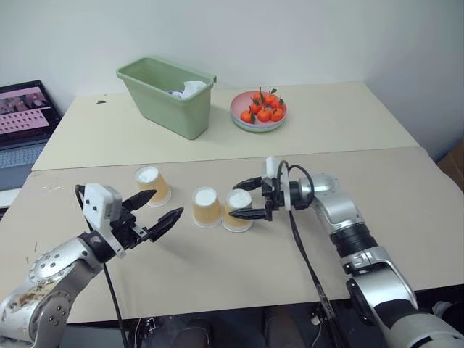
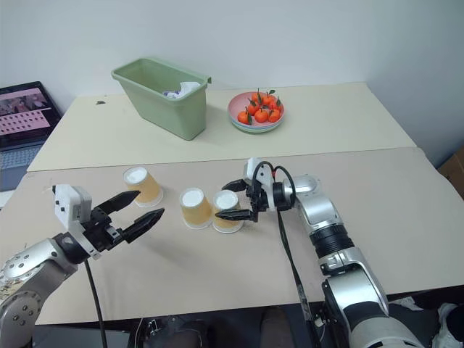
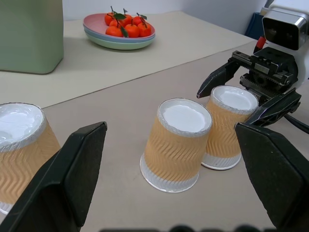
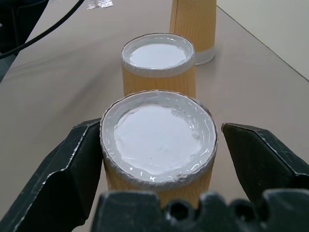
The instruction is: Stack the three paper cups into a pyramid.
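A plain white wall backs 2 beige tabletops (image 1: 362, 138) pushed together, a seam running between them; their surface is matte and smooth. On the far one stand a pale green plastic bin (image 1: 168, 96), rectangular and tapered, with crumpled white paper inside, and a pink plate (image 1: 258, 112) heaped with small oranges. A laptop (image 1: 22, 123) sits off the robot's left edge.

The 3 paper cups rest upside down on the near tabletop in a rough row, each a short tapered cone with ribbed, wavy tan-orange sides and a white rim and base. Their long axes stand upright, narrow white bases facing up, wide mouths down on the tabletop. The left cup (image 1: 152, 185) stands apart from the others; the middle cup (image 1: 206, 206) and the right cup (image 1: 238, 209) are just beside each other, and whether they touch cannot be told.

The right gripper (image 1: 252, 198) points toward the robot's left, its 2 black fingers spread on either side of the right cup, one finger close against the cup's side and a gap at the other in the right wrist view. The left gripper (image 1: 161, 209) hovers with its fingers parted and nothing between them, near the left cup.
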{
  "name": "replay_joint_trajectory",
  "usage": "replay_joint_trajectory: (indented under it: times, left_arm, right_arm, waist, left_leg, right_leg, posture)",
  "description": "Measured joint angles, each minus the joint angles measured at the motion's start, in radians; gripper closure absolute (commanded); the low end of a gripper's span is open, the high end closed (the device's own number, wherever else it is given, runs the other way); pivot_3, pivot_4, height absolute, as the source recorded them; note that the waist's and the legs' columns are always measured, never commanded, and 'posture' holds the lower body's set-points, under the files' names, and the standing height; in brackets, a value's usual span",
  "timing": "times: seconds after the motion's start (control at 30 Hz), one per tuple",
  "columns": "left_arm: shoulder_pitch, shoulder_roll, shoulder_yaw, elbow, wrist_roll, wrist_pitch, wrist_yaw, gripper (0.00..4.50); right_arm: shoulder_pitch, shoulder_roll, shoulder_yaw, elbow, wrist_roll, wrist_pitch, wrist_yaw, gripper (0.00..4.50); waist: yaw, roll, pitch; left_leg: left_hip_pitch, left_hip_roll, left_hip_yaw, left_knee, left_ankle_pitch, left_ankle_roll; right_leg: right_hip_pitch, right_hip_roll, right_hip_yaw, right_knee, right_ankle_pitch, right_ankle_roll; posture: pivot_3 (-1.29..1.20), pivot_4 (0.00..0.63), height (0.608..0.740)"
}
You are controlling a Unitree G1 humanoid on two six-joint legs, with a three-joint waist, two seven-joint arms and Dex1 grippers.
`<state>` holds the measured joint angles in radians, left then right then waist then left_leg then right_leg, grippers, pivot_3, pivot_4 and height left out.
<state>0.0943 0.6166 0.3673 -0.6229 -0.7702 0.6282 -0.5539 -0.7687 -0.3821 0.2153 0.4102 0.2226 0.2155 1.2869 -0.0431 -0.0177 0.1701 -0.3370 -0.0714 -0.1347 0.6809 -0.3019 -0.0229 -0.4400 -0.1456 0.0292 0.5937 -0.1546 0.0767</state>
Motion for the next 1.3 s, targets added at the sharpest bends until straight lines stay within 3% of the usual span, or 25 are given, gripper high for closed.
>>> replay_joint_trajectory:
  times: [0.27, 0.53, 0.73, 0.87, 1.3]
  left_arm:
    - [-0.019, -0.015, 0.000, 0.021, -0.022, 0.002, 0.002, 0.00]
    - [0.011, -0.061, 0.100, 0.045, -0.162, 0.029, 0.077, 0.00]
    - [0.150, -0.104, 0.168, 0.121, -0.126, 0.000, 0.101, 0.00]
    - [0.152, -0.107, 0.168, 0.175, -0.070, -0.035, 0.102, 0.00]
    - [-0.096, -0.060, 0.066, 0.376, 0.102, -0.100, 0.071, 0.00]
  right_arm:
    - [0.021, -0.178, -0.080, -0.129, 0.130, 0.165, 0.130, 0.04]
    - [0.139, -0.275, -0.162, -0.218, 0.179, 0.224, 0.101, 0.04]
    - [0.250, -0.305, -0.255, -0.334, 0.242, 0.299, 0.038, 0.04]
    - [0.275, -0.299, -0.256, -0.390, 0.271, 0.324, 0.006, 0.04]
    - [0.280, -0.256, -0.275, -0.441, 0.260, 0.302, -0.186, 0.04]
  waist:
    - [0.004, 0.000, 0.000]
    - [0.000, -0.001, 0.000]
    - [0.010, -0.001, 0.000]
    - [0.016, -0.001, 0.000]
    - [0.030, -0.002, 0.000]
  left_leg:
    - [0.000, 0.000, 0.000, 0.000, 0.000, 0.000]
    - [0.000, 0.001, 0.002, 0.000, 0.000, 0.000]
    - [0.000, 0.001, 0.003, 0.000, -0.001, 0.001]
    - [0.000, 0.001, 0.004, 0.000, -0.001, 0.001]
    - [0.000, 0.000, 0.004, 0.000, -0.001, 0.001]
  right_leg:
    - [0.000, 0.000, 0.000, 0.000, 0.000, 0.000]
    - [0.000, 0.000, 0.001, 0.000, 0.000, 0.000]
    - [0.001, 0.000, 0.002, 0.000, 0.000, 0.001]
    - [0.002, 0.000, 0.002, -0.001, -0.001, 0.001]
    - [0.000, 0.000, 0.002, -0.001, 0.000, 0.001]
  posture:
    - [0.00, 0.150, 0.727]
    - [0.00, 0.150, 0.727]
    - [0.00, 0.150, 0.727]
    - [0.00, 0.150, 0.727]
    - [0.00, 0.150, 0.727]
